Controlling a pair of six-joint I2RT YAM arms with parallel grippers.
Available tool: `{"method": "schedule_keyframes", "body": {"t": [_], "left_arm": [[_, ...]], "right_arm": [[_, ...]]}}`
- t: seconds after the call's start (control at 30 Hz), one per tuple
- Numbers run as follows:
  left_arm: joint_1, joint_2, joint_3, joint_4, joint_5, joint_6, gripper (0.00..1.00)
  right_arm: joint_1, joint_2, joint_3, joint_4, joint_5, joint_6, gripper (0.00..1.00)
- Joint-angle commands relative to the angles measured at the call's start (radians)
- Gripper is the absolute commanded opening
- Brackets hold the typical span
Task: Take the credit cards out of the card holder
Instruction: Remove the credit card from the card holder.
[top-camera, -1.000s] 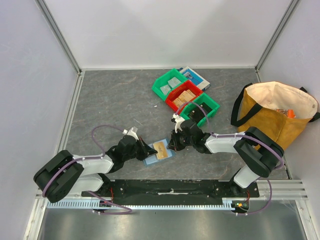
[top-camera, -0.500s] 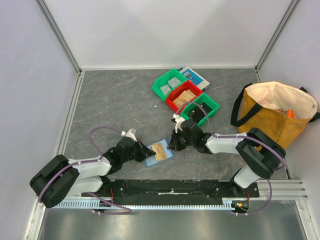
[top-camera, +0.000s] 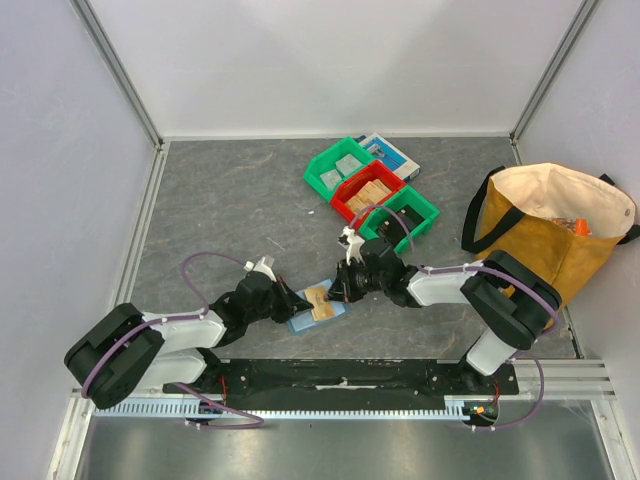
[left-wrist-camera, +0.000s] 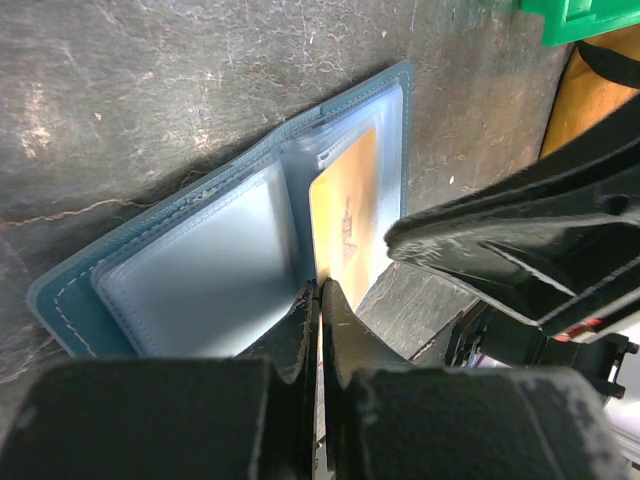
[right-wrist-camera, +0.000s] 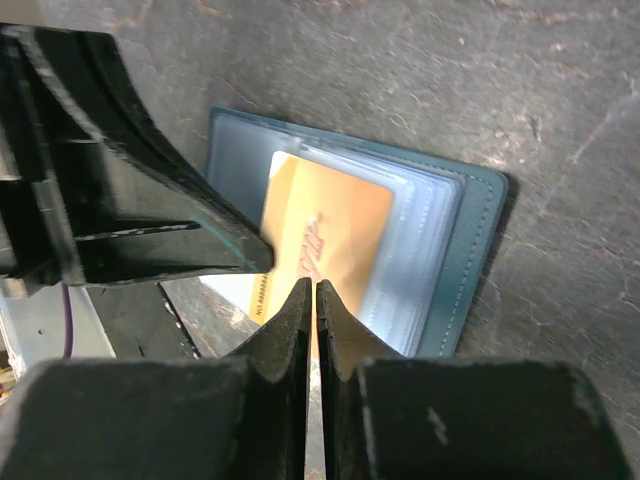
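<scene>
Left gripper (left-wrist-camera: 320, 292) at left side of card holder (left-wrist-camera: 180, 270), jaws narrowed to slit, pinching tan card's edge. Holder lies open between both grippers. Tan credit card (right-wrist-camera: 330, 225) partly out of holder's right pocket. Right gripper (right-wrist-camera: 310, 295) at holder's right, shut and empty over card. Risk: sleeve friction drags holder along if my left pinch slips.

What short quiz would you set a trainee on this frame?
1. True or false: the card holder lies open on the table.
2. Which gripper pinches the tan card? A left, B right, C neither.
3. What colour is the middle bin of the three?
Key: 1 true; 2 A, the left gripper; 3 red.
</scene>
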Motion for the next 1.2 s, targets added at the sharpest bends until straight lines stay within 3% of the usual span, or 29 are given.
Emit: {"method": "schedule_keyframes", "body": {"t": [0.0,0.3,0.7,1.17], "left_arm": [[-0.004,0.003,0.012,0.002,-0.026,0.0,0.02],[-0.006,-0.027,-0.03,0.017,-0.029,-0.034,0.02],[-0.004,-0.124,-0.06,-0.067,-0.063,-0.054,0.02],[-0.003,-0.521,-0.096,-0.412,-0.12,-0.031,0.02]], "right_arm": [[-0.006,0.047,-0.002,0.04,-0.011,0.032,0.09],[-0.026,0.072,-0.041,-0.038,0.086,0.045,0.06],[-0.044,0.117,-0.028,-0.097,0.097,0.037,0.03],[-0.052,0.032,-0.039,-0.069,0.089,0.005,0.03]]}}
